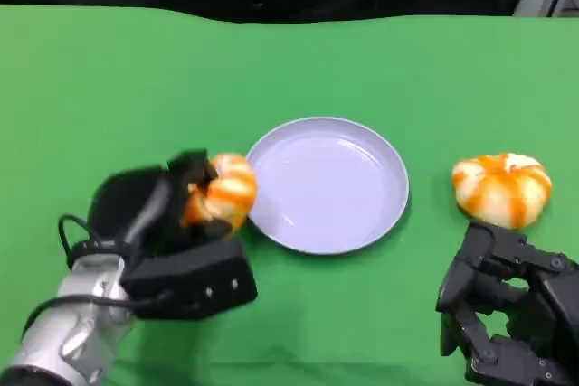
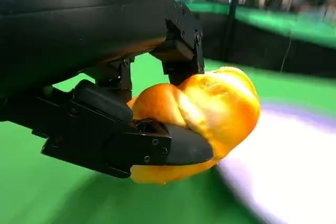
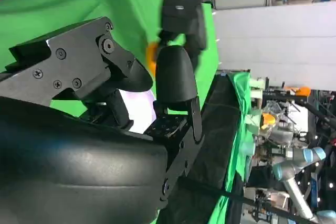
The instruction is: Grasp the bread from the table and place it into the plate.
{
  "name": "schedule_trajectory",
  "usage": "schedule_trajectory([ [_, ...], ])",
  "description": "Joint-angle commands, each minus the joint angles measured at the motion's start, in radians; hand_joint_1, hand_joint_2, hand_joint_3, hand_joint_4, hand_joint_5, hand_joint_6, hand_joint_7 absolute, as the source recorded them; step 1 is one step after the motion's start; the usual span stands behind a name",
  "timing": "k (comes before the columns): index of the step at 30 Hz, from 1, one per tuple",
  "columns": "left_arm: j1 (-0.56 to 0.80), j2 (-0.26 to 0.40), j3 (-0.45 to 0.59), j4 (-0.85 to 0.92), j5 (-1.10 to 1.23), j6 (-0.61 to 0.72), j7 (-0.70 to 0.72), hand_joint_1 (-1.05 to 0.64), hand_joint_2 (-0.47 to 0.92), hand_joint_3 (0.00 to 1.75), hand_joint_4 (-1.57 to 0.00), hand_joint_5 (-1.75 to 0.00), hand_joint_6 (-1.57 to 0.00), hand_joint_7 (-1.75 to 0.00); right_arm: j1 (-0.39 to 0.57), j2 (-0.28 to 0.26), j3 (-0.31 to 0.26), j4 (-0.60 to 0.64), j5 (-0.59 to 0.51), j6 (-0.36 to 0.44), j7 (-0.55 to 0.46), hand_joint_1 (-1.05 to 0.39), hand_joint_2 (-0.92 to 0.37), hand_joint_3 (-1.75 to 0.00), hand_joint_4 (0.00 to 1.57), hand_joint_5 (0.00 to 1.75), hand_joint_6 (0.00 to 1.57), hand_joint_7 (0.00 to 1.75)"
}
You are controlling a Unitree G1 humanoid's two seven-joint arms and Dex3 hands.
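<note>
My left hand (image 1: 167,210) grips an orange-and-cream bread roll (image 1: 224,192) just left of the pale lilac plate (image 1: 384,164), near its rim. In the left wrist view the fingers (image 2: 157,148) wrap the roll (image 2: 215,106), with the plate (image 2: 294,171) blurred beyond it. A second striped bread roll (image 1: 503,187) lies on the green table to the right of the plate. My right hand (image 1: 507,314) sits at the lower right, just in front of that roll, holding nothing, fingers shut. The right wrist view shows its fingers (image 3: 176,74) empty.
The green cloth table (image 1: 109,88) reaches back to a dark backdrop. The right wrist view shows my left hand (image 3: 181,11) with a bit of orange bread (image 3: 151,56), and lab gear beyond the table's edge.
</note>
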Motion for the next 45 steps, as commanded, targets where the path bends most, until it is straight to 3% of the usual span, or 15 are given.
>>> schedule_trajectory([
  [1,-0.005,0.016,0.019,-0.02,-0.008,-0.006,0.009,-0.13,0.9,0.41,-0.75,-1.75,-0.51,-1.75,-0.001,-0.006,-0.004,-0.016,0.007,0.008,-0.005,-0.04,-0.65,-1.08,0.75,1.75,0.66,1.54],
  [4,-0.014,0.022,0.037,-0.072,-0.011,-0.012,0.013,-0.13,0.9,0.42,-0.75,-1.75,-0.5,-1.75,0.0,-0.008,-0.004,-0.018,0.008,0.009,-0.003,-0.04,-0.65,-1.08,0.75,1.75,0.66,1.54],
  [5,-0.021,0.024,0.05,-0.123,-0.013,-0.013,0.013,-0.12,0.77,0.66,-0.78,-1.75,-0.57,-1.75,0.0,-0.008,-0.005,-0.018,0.006,0.006,-0.004,-0.04,-0.65,-1.09,0.76,1.75,0.66,1.54],
  [6,-0.025,0.024,0.058,-0.162,-0.013,-0.012,0.01,-0.11,0.7,0.78,-0.8,-1.75,-0.6,-1.75,0.0,-0.008,-0.005,-0.017,0.005,0.003,-0.004,-0.03,-0.65,-1.09,0.76,1.75,0.66,1.54],
  [8,-0.022,0.021,0.066,-0.198,-0.01,-0.005,0.002,-0.1,0.64,0.89,-0.81,-1.75,-0.63,-1.74,0.001,-0.007,-0.005,-0.015,0.003,0.0,-0.005,-0.03,-0.65,-1.09,0.76,1.75,0.66,1.54],
  [14,-0.014,0.017,0.072,-0.216,-0.005,0.002,-0.009,-0.1,0.62,0.94,-0.82,-1.75,-0.64,-1.74,0.001,-0.007,-0.005,-0.015,0.003,0.0,-0.005,-0.04,-0.64,-1.09,0.76,1.75,0.67,1.54],
  [20,-0.067,-0.039,0.012,-0.233,0.024,-0.003,-0.033,-0.09,0.58,0.95,-0.8,-1.75,-0.64,-1.7,0.005,-0.009,-0.003,-0.017,0.005,0.002,-0.002,-0.04,-0.65,-1.09,0.76,1.75,0.66,1.55],
  [21,-0.099,-0.058,-0.009,-0.202,0.028,-0.004,-0.046,-0.09,0.59,0.91,-0.8,-1.75,-0.64,-1.66,0.007,-0.009,-0.002,-0.021,0.004,0.006,-0.003,-0.04,-0.65,-1.09,0.76,1.75,0.66,1.54],
  [23,-0.159,-0.089,-0.044,-0.144,0.036,-0.004,-0.075,-0.08,0.7,0.61,-0.77,-1.75,-0.68,-1.52,0.01,-0.01,0.002,-0.033,0.004,0.02,-0.005,-0.04,-0.65,-1.09,0.76,1.75,0.66,1.54],
  [26,-0.205,-0.111,-0.067,-0.09,0.037,0.0,-0.098,-0.07,0.82,0.4,-0.75,-1.75,-0.61,-1.61,0.012,-0.009,0.006,-0.039,-0.001,0.022,-0.007,-0.04,-0.66,-1.08,0.76,1.75,0.65,1.54],
  [30,-0.221,-0.117,-0.072,-0.067,0.035,-0.003,-0.1,-0.06,0.85,0.36,-0.74,-1.75,-0.58,-1.67,0.013,-0.009,0.007,-0.039,-0.003,0.021,-0.009,-0.04,-0.66,-1.08,0.76,1.75,0.65,1.54],
  [34,-0.311,-0.18,-0.121,0.115,0.053,-0.005,-0.098,-0.1,0.86,0.35,-0.77,-1.75,-0.58,-1.66,0.017,0.002,0.025,-0.042,-0.008,0.007,-0.017,-0.04,-0.65,-1.07,0.76,1.75,0.66,1.54],
  [40,-0.342,-0.224,-0.145,0.248,0.048,-0.023,-0.058,-0.1,0.91,0.2,-0.77,-1.75,-0.7,-1.38,0.02,-0.004,0.035,-0.045,-0.014,-0.011,-0.019,-0.06,-0.65,-1.08,0.77,1.75,0.67,1.54],
  [42,-0.345,-0.231,-0.149,0.281,0.045,-0.035,-0.047,-0.11,0.92,0.23,-0.78,-1.75,-0.67,-1.46,0.018,-0.008,0.035,-0.044,-0.016,-0.015,-0.017,-0.07,-0.65,-1.07,0.77,1.75,0.67,1.55],
  [45,-0.352,-0.238,-0.151,0.314,0.045,-0.045,-0.032,-0.12,0.92,0.22,-0.78,-1.75,-0.75,-1.24,0.019,-0.007,0.037,-0.043,-0.021,-0.02,-0.02,-0.07,-0.65,-1.07,0.77,1.75,0.67,1.55],
])
